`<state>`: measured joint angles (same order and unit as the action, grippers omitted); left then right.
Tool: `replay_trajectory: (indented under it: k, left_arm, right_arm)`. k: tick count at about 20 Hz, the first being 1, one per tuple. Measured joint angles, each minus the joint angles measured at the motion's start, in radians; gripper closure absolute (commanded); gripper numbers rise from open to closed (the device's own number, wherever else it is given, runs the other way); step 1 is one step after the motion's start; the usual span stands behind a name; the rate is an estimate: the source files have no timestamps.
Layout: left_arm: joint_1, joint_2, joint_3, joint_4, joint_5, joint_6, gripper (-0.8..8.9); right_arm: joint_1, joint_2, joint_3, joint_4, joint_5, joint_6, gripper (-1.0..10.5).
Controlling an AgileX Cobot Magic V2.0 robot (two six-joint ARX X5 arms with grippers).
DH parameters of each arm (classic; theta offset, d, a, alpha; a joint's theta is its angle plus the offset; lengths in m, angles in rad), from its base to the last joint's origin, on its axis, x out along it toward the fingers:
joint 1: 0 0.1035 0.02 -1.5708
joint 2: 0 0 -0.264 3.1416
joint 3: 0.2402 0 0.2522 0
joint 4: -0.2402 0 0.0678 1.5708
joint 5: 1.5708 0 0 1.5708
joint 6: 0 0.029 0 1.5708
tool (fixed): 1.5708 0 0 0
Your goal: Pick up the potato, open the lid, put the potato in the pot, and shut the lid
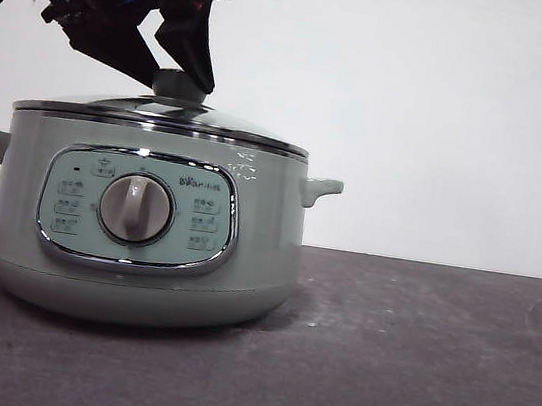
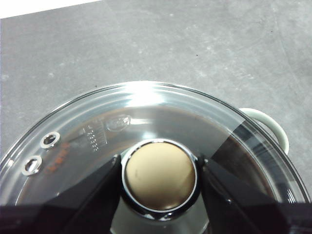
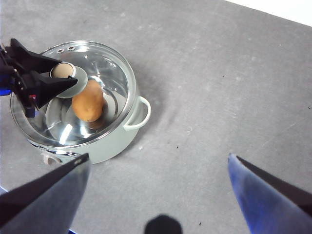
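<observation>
Hiding potato (image 3: 88, 103): lid (image 1: 162, 114), left gripper (image 2: 160, 176).

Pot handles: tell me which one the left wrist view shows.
The handle opposite the lid's two steam holes. The pot's other handle is out of that frame.

Cooker set, lidded, one potato inside.
Pot (image 1: 144, 246): round, pale sage-green, two stubby side handles, chrome-framed control panel with central dial; upright at the left of the front view. Lid (image 1: 162, 115): shallow glass dome, chrome rim, round pale green knob; seated level on the pot's rim. Potato (image 3: 88, 101): oval, orange-brown skin; lying inside the pot, seen through the glass at the upper left of the right wrist view.
</observation>
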<state>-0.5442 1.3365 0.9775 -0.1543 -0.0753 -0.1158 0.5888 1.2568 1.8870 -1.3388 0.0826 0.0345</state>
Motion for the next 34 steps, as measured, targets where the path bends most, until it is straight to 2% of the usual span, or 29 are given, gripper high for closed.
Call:
replay_trajectory:
  k: [2, 7, 8, 10, 12, 13, 14, 18, 21, 24, 26, 29, 34]
  left_arm:
    - [0.0, -0.006, 0.0, 0.012, 0.0, 0.003, 3.65]
    - [0.0, -0.132, 0.086, -0.108, 0.0, 0.003, 3.75]
    - [-0.002, -0.174, 0.098, -0.124, 0.0, 0.003, 3.76]
    - [-0.005, -0.266, 0.101, -0.173, 0.003, 0.003, 3.98]
    - [-0.009, -0.352, 0.101, -0.245, 0.004, 0.003, 6.02]
    - [-0.012, -0.395, 0.101, -0.291, 0.004, 0.003, 7.55]
    - [-0.015, -0.431, 0.101, -0.334, 0.004, 0.004, 8.26]
    - [-0.018, -0.523, 0.101, -0.456, 0.0, 0.022, 8.22]
    - [-0.041, -0.584, 0.08, -0.456, -0.013, 0.028, 8.22]
    - [-0.077, -0.664, -0.005, -0.439, -0.106, 0.041, 8.22]
    - [-0.101, -0.738, -0.096, -0.407, -0.132, 0.044, 8.22]
    - [-0.122, -0.818, -0.192, -0.372, -0.131, 0.045, 8.22]
    - [-0.132, -0.862, -0.248, -0.397, -0.132, 0.004, 8.17]
  right_arm:
    - [0.0, 0.0, 0.0, 0.003, 0.0, 0.0, 4.8]
    - [0.0, 0.0, -0.001, 0.024, 0.0, 0.0, 4.8]
    - [0.0, -0.001, -0.008, 0.026, 0.0, 0.0, 5.4]
    - [0.0, -0.003, -0.034, 0.028, 0.0, -0.002, 7.2]
    - [0.0, -0.013, -0.079, 0.057, 0.0, -0.011, 8.9]
    - [0.0, -0.028, -0.115, 0.097, 0.0, -0.018, 9.5]
    - [0.0, -0.051, -0.154, 0.137, 0.0, -0.023, 9.6]
    - [0.0, -0.193, -0.356, 0.357, 0.0, -0.027, 9.6]
    - [0.0, -0.314, -0.569, 0.543, 0.0, -0.027, 9.6]
    - [0.0, -0.436, -0.82, 0.742, 0.0, -0.027, 9.6]
    - [0.0, -0.531, -0.995, 0.893, 0.0, -0.025, 9.6]
    - [0.0, -0.615, -1.133, 0.988, 0.0, -0.003, 9.6]
    - [0.0, -0.632, -1.187, 0.933, 0.0, 0.035, 9.5]
